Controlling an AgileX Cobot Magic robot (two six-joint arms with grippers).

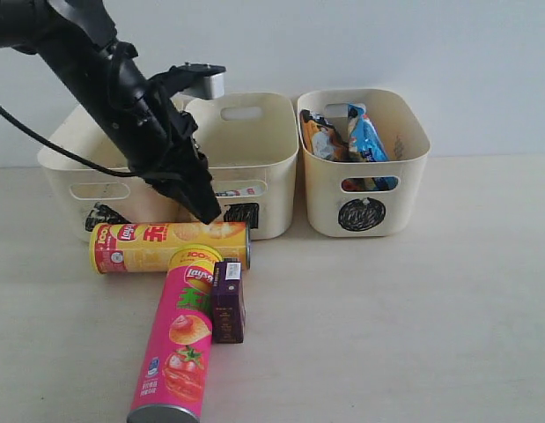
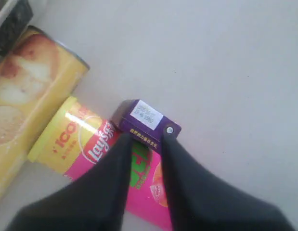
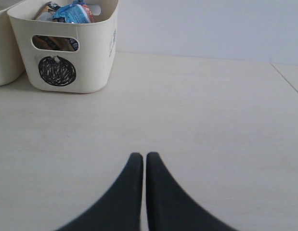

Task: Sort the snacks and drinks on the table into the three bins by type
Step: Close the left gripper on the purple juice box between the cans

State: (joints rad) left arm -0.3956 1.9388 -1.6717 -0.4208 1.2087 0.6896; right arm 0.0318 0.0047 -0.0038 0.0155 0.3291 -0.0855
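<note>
Pale wood-grain bench (image 1: 413, 317) carries all the things, and behind it is a plain white wall.

The purple carton (image 2: 144, 120) stands upright just below the fingertips of the left hand (image 2: 146, 139). It rests against the side of the pink chip tube (image 1: 180, 344). The yellow-red chip tube (image 1: 171, 247) lies across, closer under the hand's wrist side.

I judge that the main risk is the narrow gap. The fingers (image 2: 115, 178) are parted only a little and hold nothing, and the gap looks smaller than the carton. If the hand goes down like this, the tips would press on top of the carton and push it, not go around it. The carton also touches the pink tube, so one finger has almost no room on that side. It could wedge there, and a round tube may roll and carry the carton away. The lowering hand may also brush the yellow-red tube.

The left arm (image 1: 122, 97) slants down from high at the back, over the bins, with the fingers pointing down and forward at the carton. I cannot see any contact.

The right hand (image 3: 140, 156) has its fingers pressed together and holds nothing. It is low over bare bench, with the circle bin (image 3: 98, 53) well ahead of it.
</note>
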